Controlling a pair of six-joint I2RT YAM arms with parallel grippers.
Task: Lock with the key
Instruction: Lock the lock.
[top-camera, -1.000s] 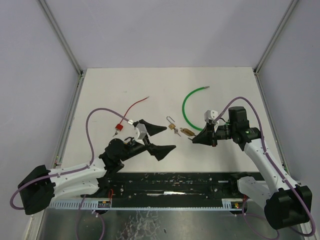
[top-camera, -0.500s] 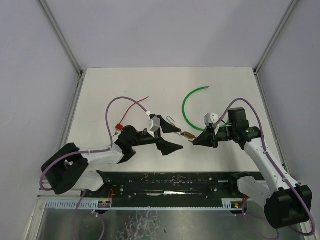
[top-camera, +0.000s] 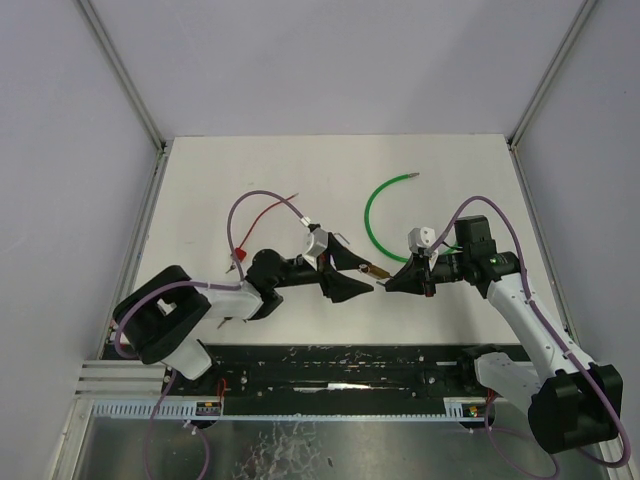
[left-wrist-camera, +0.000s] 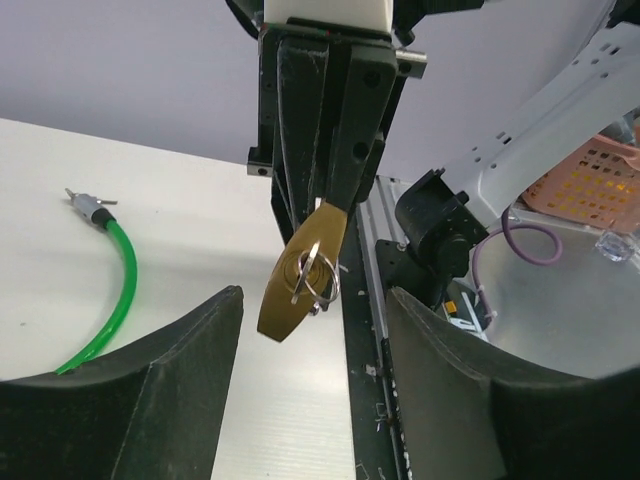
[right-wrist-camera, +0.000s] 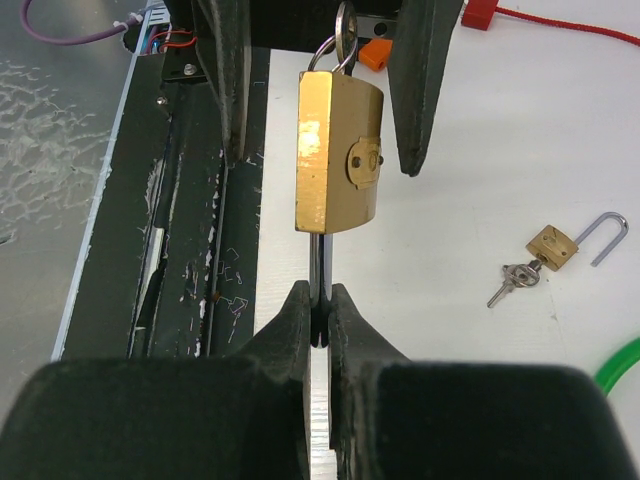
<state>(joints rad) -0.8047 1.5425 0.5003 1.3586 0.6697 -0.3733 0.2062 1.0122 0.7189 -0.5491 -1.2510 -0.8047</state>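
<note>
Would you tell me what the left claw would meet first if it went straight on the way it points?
Probably the padlock, held out by the right claw, though depth is hard to judge.

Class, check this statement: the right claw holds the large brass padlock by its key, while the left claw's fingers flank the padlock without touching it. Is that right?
Wrong in one detail: the right claw holds the large brass padlock by its thin metal shackle, not its key, which sits at the padlock's far end, as the right wrist view shows. The rest stands.
</note>
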